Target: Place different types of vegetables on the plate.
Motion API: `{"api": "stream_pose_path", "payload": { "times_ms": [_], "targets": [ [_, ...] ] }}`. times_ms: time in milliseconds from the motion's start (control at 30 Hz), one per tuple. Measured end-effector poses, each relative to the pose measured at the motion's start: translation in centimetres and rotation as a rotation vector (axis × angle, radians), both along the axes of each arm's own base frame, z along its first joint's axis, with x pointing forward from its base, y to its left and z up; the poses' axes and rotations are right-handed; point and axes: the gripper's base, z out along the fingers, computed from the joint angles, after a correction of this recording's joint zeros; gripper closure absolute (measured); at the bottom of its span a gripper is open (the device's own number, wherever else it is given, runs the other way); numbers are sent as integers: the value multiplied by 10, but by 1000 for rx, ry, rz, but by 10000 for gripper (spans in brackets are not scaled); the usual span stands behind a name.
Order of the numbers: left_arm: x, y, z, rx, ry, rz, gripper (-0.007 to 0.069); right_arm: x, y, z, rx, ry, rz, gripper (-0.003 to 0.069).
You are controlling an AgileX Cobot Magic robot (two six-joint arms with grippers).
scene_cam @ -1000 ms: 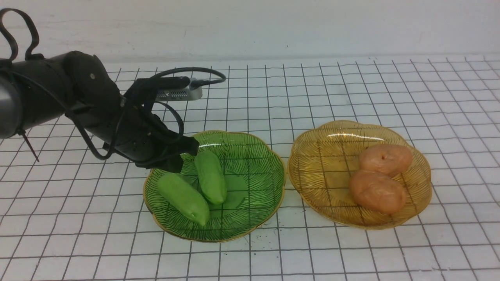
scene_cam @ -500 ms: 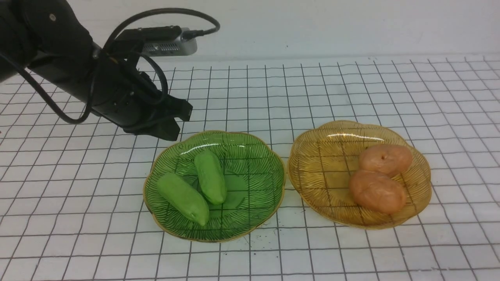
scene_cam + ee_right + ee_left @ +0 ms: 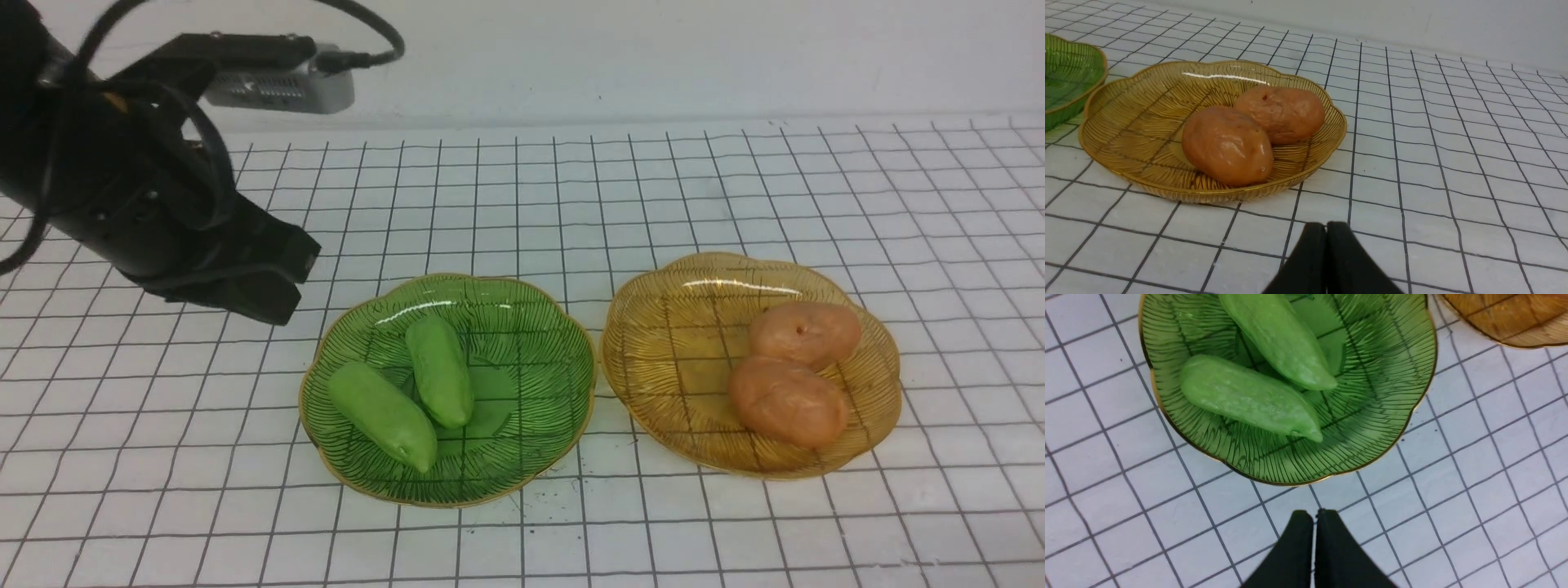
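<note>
Hovering above the gridded table (image 3: 735, 188), my left gripper (image 3: 282, 282) hangs up and to the left of the green plate (image 3: 539, 327), its two black fingers (image 3: 1298, 539) pressed flat together with nothing between them. In that plate lie both light-green cucumber pieces (image 3: 384, 415), side by side and touching toward their near ends; the second cucumber piece (image 3: 441, 369) sits closer to the plate's middle. Just to the right, near but apart, stands the amber plate (image 3: 678, 327), carrying the two orange-brown potato pieces (image 3: 788, 400), one nearer me and the other potato piece (image 3: 807, 332) behind it, the pair touching. My right gripper (image 3: 1326, 232) shows only in its wrist view, its tips closed together and empty, low over the table in front of the amber plate's rim
</note>
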Motion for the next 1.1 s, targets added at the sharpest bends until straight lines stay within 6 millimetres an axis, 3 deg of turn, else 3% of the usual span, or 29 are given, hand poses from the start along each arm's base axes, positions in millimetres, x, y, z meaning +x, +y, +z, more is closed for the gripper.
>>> {"api": "stream_pose_path", "payload": {
  "times_ms": [300, 400, 433, 467, 667, 933, 1100],
  "targets": [
    [-68, 18, 21, 12, -123, 3, 631, 0, -3, 0, -110, -7, -8, 673],
    [-104, 26, 11, 18, -139, 7, 631, 0, -3, 0, -117, -8, -9, 674],
    [-106, 27, 10, 17, -139, 8, 631, 0, -3, 0, -117, -8, -9, 674],
    [-124, 30, 0, -1, -141, 18, 631, 0, -3, 0, -117, -8, -9, 674],
    [-169, 38, -16, -87, -332, 58, 631, 0, -3, 0, -117, -8, -9, 674],
    [-201, 42, -40, -188, -464, 92, 631, 0, -2, 0, -38, -4, -17, 674],
    [-196, 41, -64, -326, -604, 167, 631, 0, -2, 0, -31, -1, -18, 674]
  ]
}}
